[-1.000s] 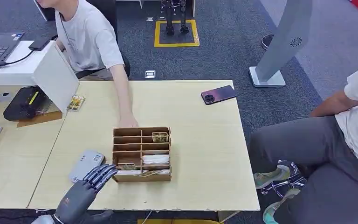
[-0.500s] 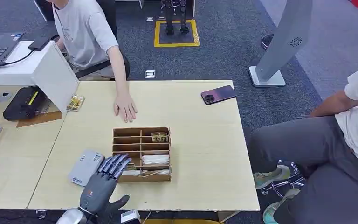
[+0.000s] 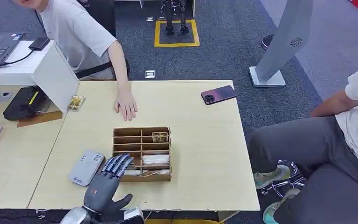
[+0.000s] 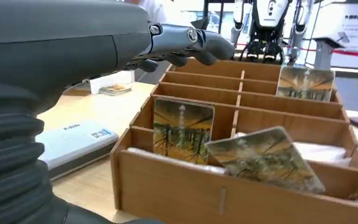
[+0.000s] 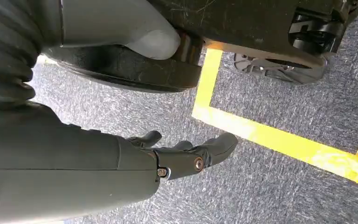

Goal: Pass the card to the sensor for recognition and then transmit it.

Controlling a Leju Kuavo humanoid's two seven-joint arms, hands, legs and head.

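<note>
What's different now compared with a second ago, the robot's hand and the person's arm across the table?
The left hand slid rightward and forward from beside the grey sensor; its fingers now reach over the wooden card box's near left corner, holding nothing. The person's hand pulled back from the box's far edge and lies flat on the table. Box, cards, sensor and phone stayed put.

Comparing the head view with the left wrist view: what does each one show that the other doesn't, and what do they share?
Head view alone: a person's hand flat on the table and a dark phone near the far edge. Left wrist view alone: the picture printed on the upright card and a second card leaning tilted beside it. Both: the left hand with fingers apart over the wooden organizer, and the grey sensor beside it.
</note>
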